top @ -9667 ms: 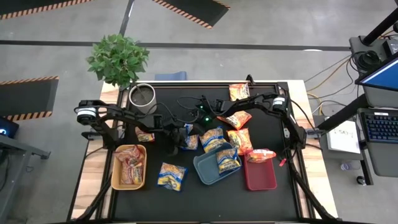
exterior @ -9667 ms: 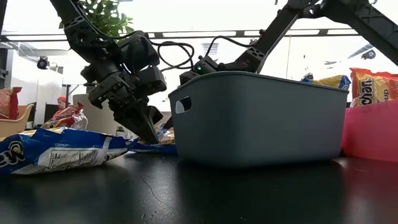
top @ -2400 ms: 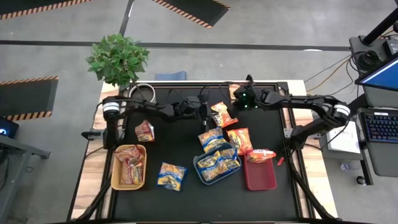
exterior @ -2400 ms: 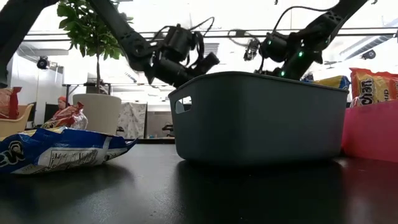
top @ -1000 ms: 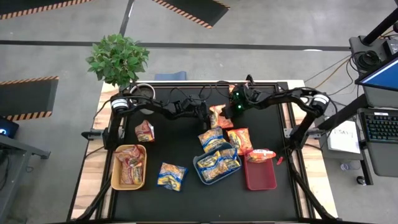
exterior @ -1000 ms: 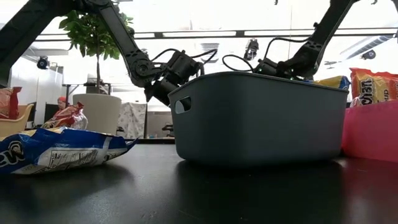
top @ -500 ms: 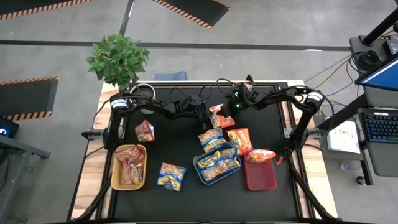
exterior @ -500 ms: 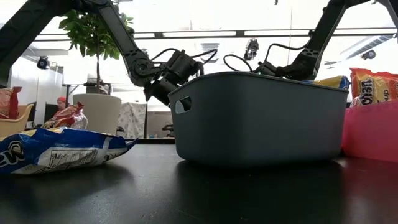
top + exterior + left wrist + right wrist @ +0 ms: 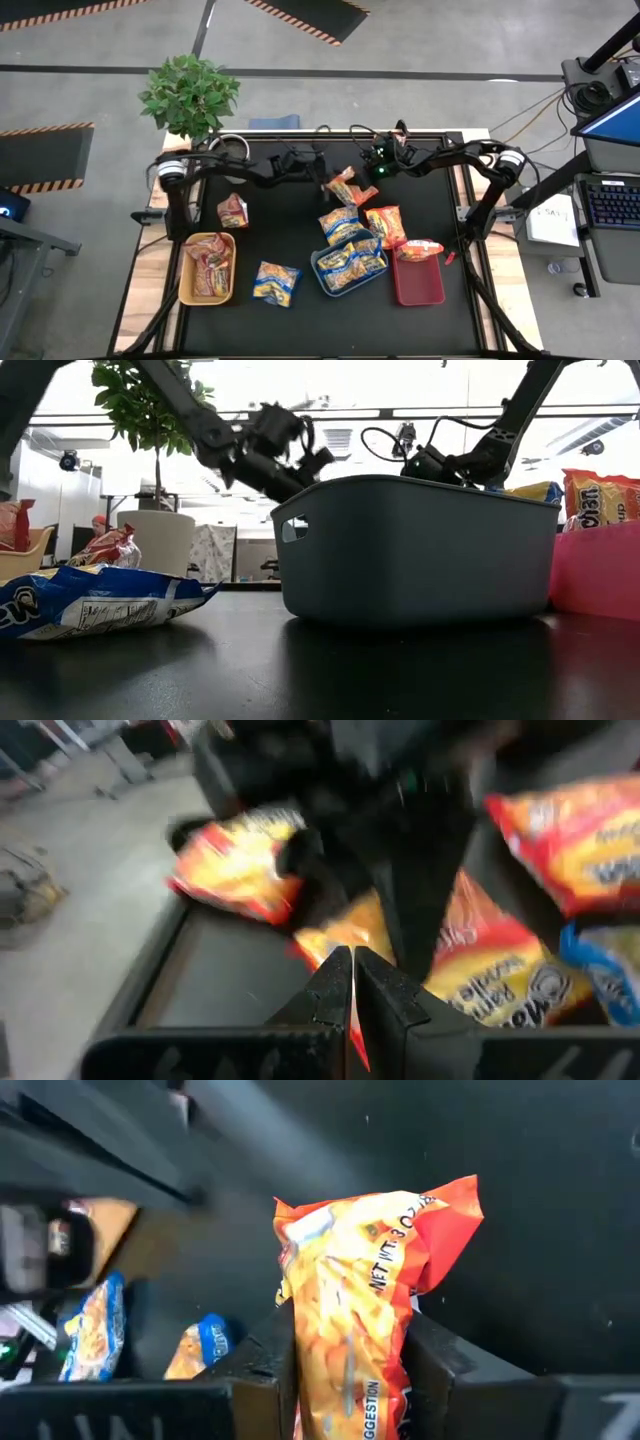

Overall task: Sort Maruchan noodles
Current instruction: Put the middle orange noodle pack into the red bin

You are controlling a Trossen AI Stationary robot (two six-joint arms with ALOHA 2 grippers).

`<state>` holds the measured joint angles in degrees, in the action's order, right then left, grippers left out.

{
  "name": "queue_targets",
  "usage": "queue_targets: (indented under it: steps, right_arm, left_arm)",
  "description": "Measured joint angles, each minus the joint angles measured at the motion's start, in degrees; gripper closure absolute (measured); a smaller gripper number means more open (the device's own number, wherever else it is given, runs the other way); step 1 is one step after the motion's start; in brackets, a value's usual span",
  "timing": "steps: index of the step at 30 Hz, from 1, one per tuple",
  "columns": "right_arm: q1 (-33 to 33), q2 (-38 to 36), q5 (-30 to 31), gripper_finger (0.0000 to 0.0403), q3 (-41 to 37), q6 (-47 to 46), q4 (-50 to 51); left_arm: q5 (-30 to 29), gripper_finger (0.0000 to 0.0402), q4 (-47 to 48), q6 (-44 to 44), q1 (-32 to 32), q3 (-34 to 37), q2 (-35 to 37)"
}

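An orange Maruchan noodle packet [image 9: 345,188] hangs between my two grippers over the table's far middle. My left gripper [image 9: 326,182] reaches in from the left and is shut on nothing, near the packet. From the right, my right gripper [image 9: 368,176] has its fingers closed against the packet's [image 9: 360,1300] two sides. In the low view the left gripper [image 9: 312,460] shows above the blue tray's rim. Blue-and-yellow packets [image 9: 352,262] lie in the blue tray [image 9: 322,270], red ones in the yellow tray [image 9: 190,290], and an orange one [image 9: 420,249] across the red tray [image 9: 418,288]. My left gripper has nothing between its two shut fingers, coming from the table's left and slanting a little down. The orange packet [image 9: 490,980] spreads out beyond the fingertips, off the table. My right gripper pinches the packet's near end [image 9: 345,1380] between its two fingers, one on each long side, so the wrapper bunches between them. The fingers come from the table's right, slanting down, and lie along the packet. The packet juts out past the fingertips, clear of the table.
Loose on the table are a red packet [image 9: 233,210], a blue-and-yellow packet [image 9: 275,283] near the front, another [image 9: 340,222] and an orange one [image 9: 386,225] beside the trays. At the far left corner stand a white pot [image 9: 228,150] and a plant [image 9: 190,95].
My left gripper has risen, shut and empty; in the low view it now stands above the blue tray's rim instead of beside it. The packet has stayed between the two grippers.
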<state>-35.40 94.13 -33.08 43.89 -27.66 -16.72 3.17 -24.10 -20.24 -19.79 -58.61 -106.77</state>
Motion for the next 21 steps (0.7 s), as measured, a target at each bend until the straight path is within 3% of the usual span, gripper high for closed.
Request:
queue_targets:
  steps: [6,12,21]
  right_arm:
    - [-0.2,-6.1,1.0,0.0295,0.0,1.7,-0.6]
    - [2.0,-16.8,1.8,0.0296,0.0,5.9,-0.5]
    - [12.7,-30.1,15.2,0.0296,-3.2,15.0,-3.3]
  left_arm:
    - [0.4,0.0402,-1.4,-0.3,0.3,5.5,13.4]
    - [4.8,0.0402,-12.0,4.5,0.8,15.2,25.1]
    - [6.5,0.0402,-27.9,10.5,3.0,25.4,29.8]
